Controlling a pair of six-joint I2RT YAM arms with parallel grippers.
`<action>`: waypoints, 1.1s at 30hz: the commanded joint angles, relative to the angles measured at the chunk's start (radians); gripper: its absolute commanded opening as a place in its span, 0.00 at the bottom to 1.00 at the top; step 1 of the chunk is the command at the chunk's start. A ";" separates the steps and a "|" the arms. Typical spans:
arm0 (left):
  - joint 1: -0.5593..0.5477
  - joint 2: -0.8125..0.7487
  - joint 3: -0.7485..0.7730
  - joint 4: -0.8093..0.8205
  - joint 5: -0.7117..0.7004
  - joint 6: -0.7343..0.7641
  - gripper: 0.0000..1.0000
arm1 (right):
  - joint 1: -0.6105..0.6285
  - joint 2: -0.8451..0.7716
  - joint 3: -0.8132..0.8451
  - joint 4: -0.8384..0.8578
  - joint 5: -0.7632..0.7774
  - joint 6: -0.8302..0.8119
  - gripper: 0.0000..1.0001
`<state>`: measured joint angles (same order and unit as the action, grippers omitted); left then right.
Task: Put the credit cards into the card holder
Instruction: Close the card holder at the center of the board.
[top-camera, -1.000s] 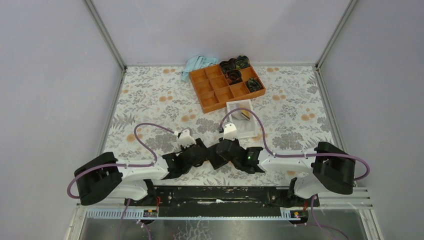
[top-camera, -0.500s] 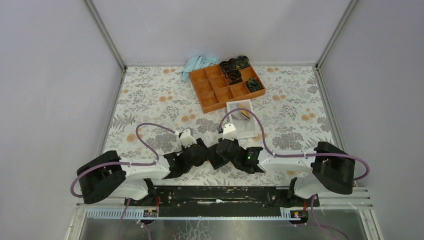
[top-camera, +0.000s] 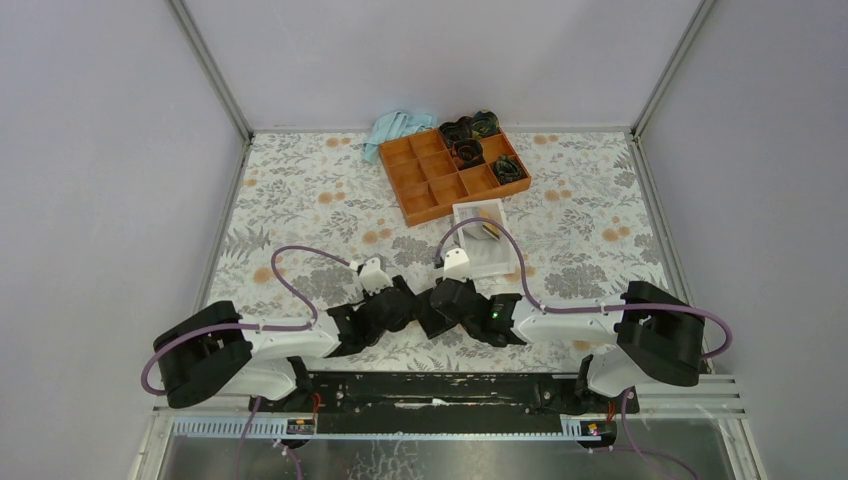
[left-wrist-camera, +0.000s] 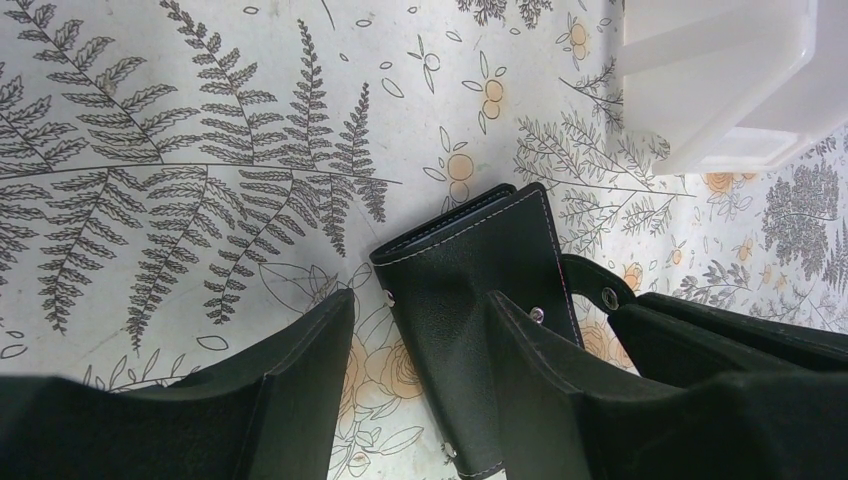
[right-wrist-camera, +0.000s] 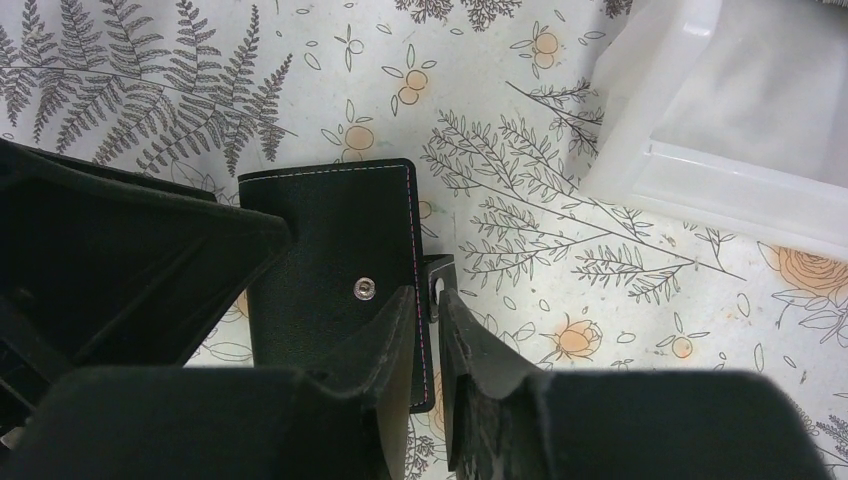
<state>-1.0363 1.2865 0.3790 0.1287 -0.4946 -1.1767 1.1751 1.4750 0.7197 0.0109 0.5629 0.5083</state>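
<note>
The card holder (left-wrist-camera: 470, 290) is a black wallet lying flat and closed on the flowered table. My left gripper (left-wrist-camera: 420, 298) stands open over its left edge, with one finger (left-wrist-camera: 545, 380) on the leather and the other (left-wrist-camera: 295, 380) on the table beside it. My right gripper (right-wrist-camera: 425, 297) has its jaws drawn narrow on the card holder (right-wrist-camera: 330, 230), with the stitched right edge and the snap tab (right-wrist-camera: 437, 283) between them. A yellowish thing (top-camera: 490, 230) in the white box looks like the credit cards. From above, both grippers meet near the table's front and cover the wallet.
The white open box (top-camera: 480, 245) stands just beyond the grippers, and its wall (right-wrist-camera: 640, 120) is near the right fingers. Behind it are an orange compartment tray (top-camera: 440, 190) holding dark coils (top-camera: 470, 130), and a light-blue cloth (top-camera: 395, 128). Grey walls enclose the table.
My right jaws have narrowed on the wallet's edge, and the right arm has shifted slightly left. The left arm has barely moved.
</note>
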 joint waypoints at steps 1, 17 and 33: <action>0.009 0.006 0.003 0.052 0.003 0.001 0.57 | -0.010 -0.009 0.032 0.031 -0.003 -0.019 0.21; 0.012 0.025 0.007 0.063 0.014 0.000 0.57 | -0.010 -0.014 0.044 0.028 0.002 -0.036 0.19; 0.013 0.068 0.010 0.096 0.038 -0.011 0.54 | -0.010 -0.006 0.041 0.059 -0.069 -0.045 0.05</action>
<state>-1.0309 1.3312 0.3790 0.1875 -0.4702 -1.1782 1.1713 1.4750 0.7227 0.0254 0.5282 0.4709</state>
